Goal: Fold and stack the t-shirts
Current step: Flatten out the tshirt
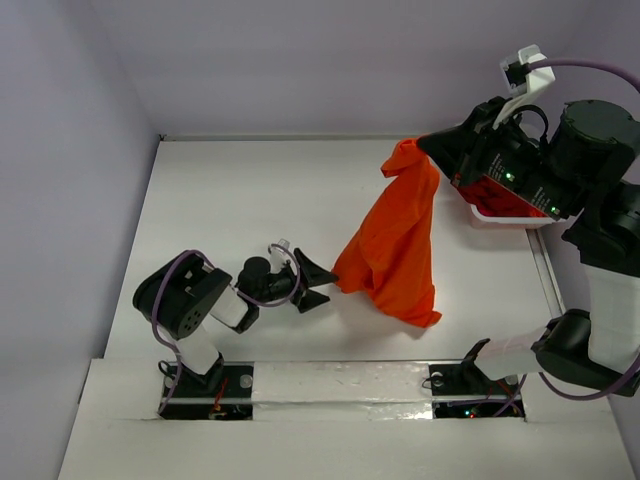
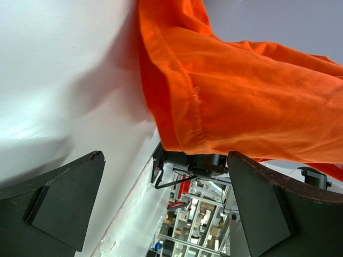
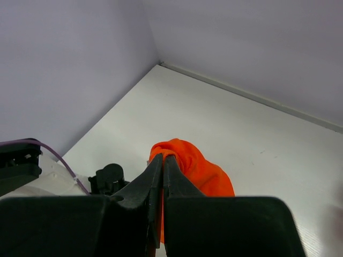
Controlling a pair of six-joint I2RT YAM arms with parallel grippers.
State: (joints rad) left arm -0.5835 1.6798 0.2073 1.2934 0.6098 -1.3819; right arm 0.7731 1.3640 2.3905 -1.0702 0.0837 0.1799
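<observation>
Right gripper (image 1: pixel 428 148): jaws closed flat together on a bunched fold of the plain bright orange cloth t-shirt (image 1: pixel 395 240); in the right wrist view the two black fingers (image 3: pixel 155 174) meet with no gap, and orange cloth bulges out beyond their tips.

Orange t-shirt: suspended from the right gripper over the right half of the white table (image 1: pixel 230 200); the gathered top sits at the far right, and the body hangs down and widens toward the near edge; the cloth is creased and not laid flat; whether its lower end touches the table cannot be told from above.

Left gripper (image 1: pixel 318 283): jaws spread wide, holding nothing; positioned low over the table, just beside the lower left edge of the hanging shirt and pointing at it; in the left wrist view a stitched hem of the orange cloth hangs ahead of the two black fingers (image 2: pixel 64 198), apart from both.

White plastic basket (image 1: pixel 500 216): at the right edge of the table, largely hidden behind the right arm; dark red cloth (image 1: pixel 497 197) lies inside it, only partly visible.

Arm bases: bolted at the near edge, left and right.
</observation>
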